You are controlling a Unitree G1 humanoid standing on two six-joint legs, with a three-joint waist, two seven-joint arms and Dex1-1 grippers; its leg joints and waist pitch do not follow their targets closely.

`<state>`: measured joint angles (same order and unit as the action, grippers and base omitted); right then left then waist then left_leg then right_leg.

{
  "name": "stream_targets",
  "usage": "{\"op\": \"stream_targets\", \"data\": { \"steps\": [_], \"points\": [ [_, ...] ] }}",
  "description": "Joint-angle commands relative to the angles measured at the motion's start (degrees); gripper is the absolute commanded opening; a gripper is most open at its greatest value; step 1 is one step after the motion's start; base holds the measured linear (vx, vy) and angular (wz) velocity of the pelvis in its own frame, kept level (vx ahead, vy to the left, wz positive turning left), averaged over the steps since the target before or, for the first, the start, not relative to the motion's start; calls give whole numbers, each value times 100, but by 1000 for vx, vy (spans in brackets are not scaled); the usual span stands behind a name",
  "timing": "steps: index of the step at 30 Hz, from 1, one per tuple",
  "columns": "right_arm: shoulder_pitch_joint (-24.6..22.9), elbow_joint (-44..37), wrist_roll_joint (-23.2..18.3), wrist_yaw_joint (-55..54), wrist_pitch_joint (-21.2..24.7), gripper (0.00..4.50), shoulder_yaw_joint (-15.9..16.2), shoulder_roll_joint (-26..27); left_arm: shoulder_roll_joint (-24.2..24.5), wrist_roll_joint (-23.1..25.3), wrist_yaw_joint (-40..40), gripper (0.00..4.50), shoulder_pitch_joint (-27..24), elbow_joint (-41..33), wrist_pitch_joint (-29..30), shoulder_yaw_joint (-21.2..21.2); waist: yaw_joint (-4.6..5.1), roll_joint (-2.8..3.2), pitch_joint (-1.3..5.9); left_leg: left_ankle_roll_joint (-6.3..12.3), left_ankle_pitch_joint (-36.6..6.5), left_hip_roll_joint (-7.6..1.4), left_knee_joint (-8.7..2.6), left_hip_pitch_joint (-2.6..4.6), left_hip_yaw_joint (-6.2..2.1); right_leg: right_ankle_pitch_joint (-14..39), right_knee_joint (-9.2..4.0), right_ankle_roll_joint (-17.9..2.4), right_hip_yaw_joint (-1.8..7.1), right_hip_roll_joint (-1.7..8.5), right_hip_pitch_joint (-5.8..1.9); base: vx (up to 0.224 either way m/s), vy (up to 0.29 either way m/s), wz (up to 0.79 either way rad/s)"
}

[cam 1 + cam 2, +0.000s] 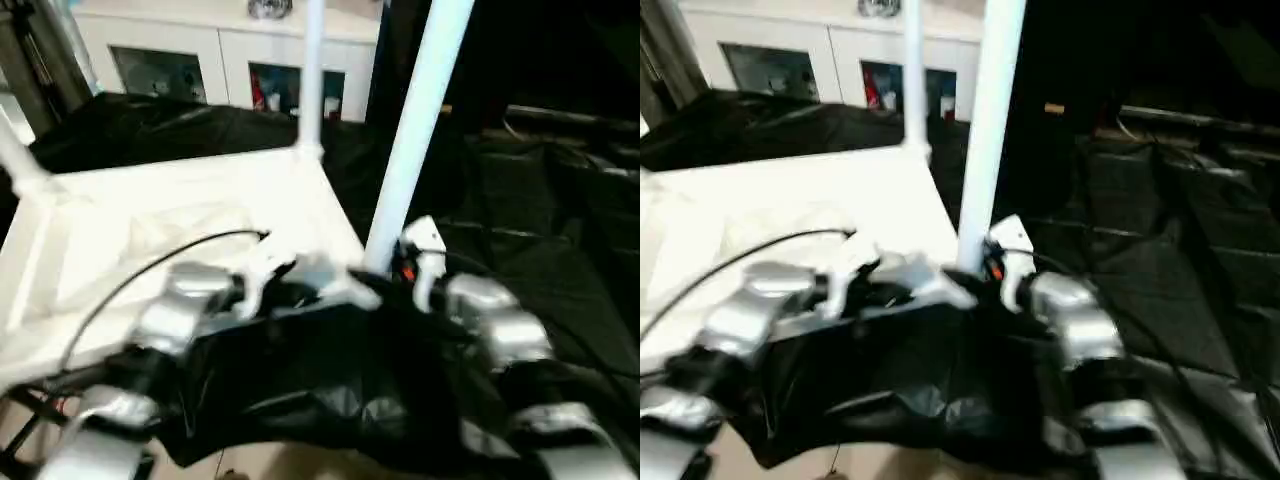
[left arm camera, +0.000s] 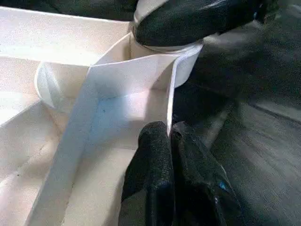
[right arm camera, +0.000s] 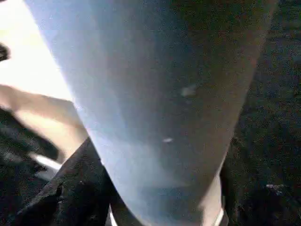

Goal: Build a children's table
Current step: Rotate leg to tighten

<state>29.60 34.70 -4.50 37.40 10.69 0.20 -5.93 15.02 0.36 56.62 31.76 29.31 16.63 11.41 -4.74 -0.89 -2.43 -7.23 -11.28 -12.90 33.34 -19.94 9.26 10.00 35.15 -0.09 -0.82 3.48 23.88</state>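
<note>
Two legs stood up from the upturned tabletop (image 1: 190, 215), their tops cut off: the near leg (image 1: 415, 130) at its near corner, base clasped by the right gripper (image 2: 188, 21), though that contact was blurred, while the left gripper (image 2: 169, 136), pinched shut, touched the corner's rim.

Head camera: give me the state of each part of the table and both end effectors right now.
Tabletop: upside down, ribbed underside up.
Near leg: upright at the near right corner.
Far leg: upright at the far right corner.
Third leg: fitted at the far left corner, leaning.
Left end effector: shut, at the near corner's rim.
Right end effector: around the near leg's base.
</note>
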Motion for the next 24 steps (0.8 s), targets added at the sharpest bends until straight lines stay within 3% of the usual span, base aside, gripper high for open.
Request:
{"op": "stream_targets", "data": {
  "steps": [1, 5, 7, 11, 14, 17, 20, 24],
  "points": [
    [-61, 191, 142, 47, 109, 259, 690, 699, -508, -149, -623, 0, 297, -125, -30, -36, 41, 5, 309, -38, -1074, 63, -407, -9, 96, 1525, -454, -960, 127, 260, -280, 0, 0, 0],
    [-48, 256, 221, 1, -46, 259, 734, 821, -558, -128, -520, 0, 230, -204, -81, 8, 62, 12, 315, 4, -1083, 66, -411, -24, 92, 1389, -445, -965, 120, 250, -295, 0, 0, 0],
    [-28, 226, 59, 158, 32, 315, 644, 799, -476, -102, -390, 0, 206, -200, -240, 46, 72, 22, 312, 30, -1097, 67, -410, -27, 94, 1297, -444, -998, 122, 246, -298, 0, 0, 0],
    [-55, 121, 108, 297, -45, 349, 718, 640, -359, -127, -244, 0, 192, -247, -274, 59, 74, 26, 309, 42, -1169, 58, -417, -20, 94, 1342, -450, -1015, 120, 250, -289, 0, 0, 0],
    [-90, -3, 111, 471, -111, 349, 716, 437, -267, -140, -209, 0, 230, -257, -148, 13, 81, 21, 315, 54, -1132, 54, -414, -22, 93, 1246, -439, -1034, 120, 249, -298, 0, 0, 0],
    [-97, -31, 132, 587, -178, 356, 687, 213, -160, -101, -124, 55, 265, -165, -96, 23, 74, 24, 321, 95, -1040, 58, -402, -21, 103, 1023, -423, -1115, 120, 244, -307, 0, 0, 0],
    [-100, -50, 113, 662, -171, 356, 655, 113, -116, -21, -167, 66, 277, -89, -64, 38, 120, 22, 328, 117, -937, 61, -402, -70, 90, 749, -389, -1202, 110, 250, -349, 0, 0, 0],
    [-113, -144, 105, 834, -154, 356, 594, -43, -35, 87, -181, 96, 281, -20, 91, 91, 179, 14, 331, 191, -838, 64, -379, -54, 98, 596, -386, -1292, 115, 245, -350, 0, 0, 0]
  ]
}}
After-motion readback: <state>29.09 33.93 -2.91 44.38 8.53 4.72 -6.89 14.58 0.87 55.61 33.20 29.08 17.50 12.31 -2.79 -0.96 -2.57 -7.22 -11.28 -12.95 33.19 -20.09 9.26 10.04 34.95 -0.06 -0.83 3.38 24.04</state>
